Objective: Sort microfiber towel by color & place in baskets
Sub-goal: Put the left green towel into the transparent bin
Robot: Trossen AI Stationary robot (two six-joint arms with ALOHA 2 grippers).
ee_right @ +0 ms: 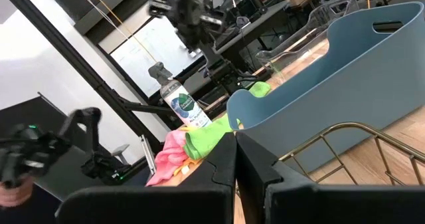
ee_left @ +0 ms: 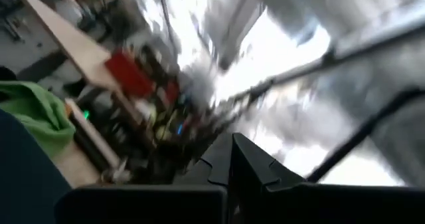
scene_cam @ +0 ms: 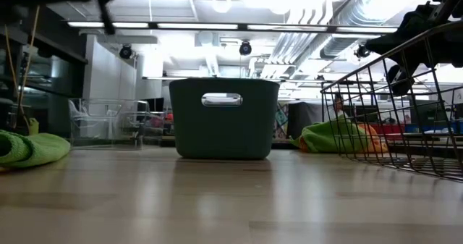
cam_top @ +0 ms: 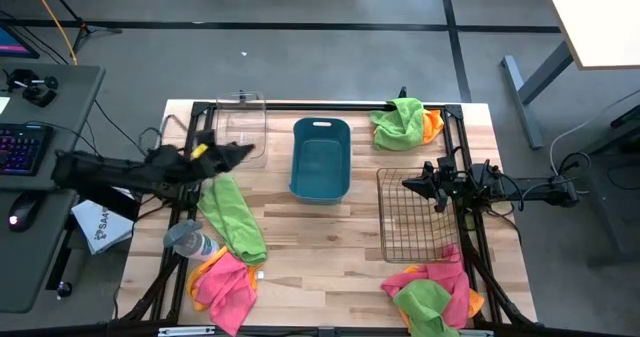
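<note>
Left tool point(cam_top: 243, 152) (state unclear) near clear bin point(cam_top: 243, 127), right tool point(cam_top: 412, 184) together over wire basket point(cam_top: 412, 217)

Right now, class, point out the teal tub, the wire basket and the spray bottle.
teal tub point(cam_top: 320, 159), high view, on its inner floor.
wire basket point(cam_top: 412, 213), high view, on its mesh bottom.
spray bottle point(cam_top: 187, 240), high view, on its body, lying beside the towels.

Partly legible text on the white box

A lab: exposed ceiling ducts point(scene_cam: 340, 19), strip lights, keyboard point(cam_top: 22, 147) on a side desk.
</note>
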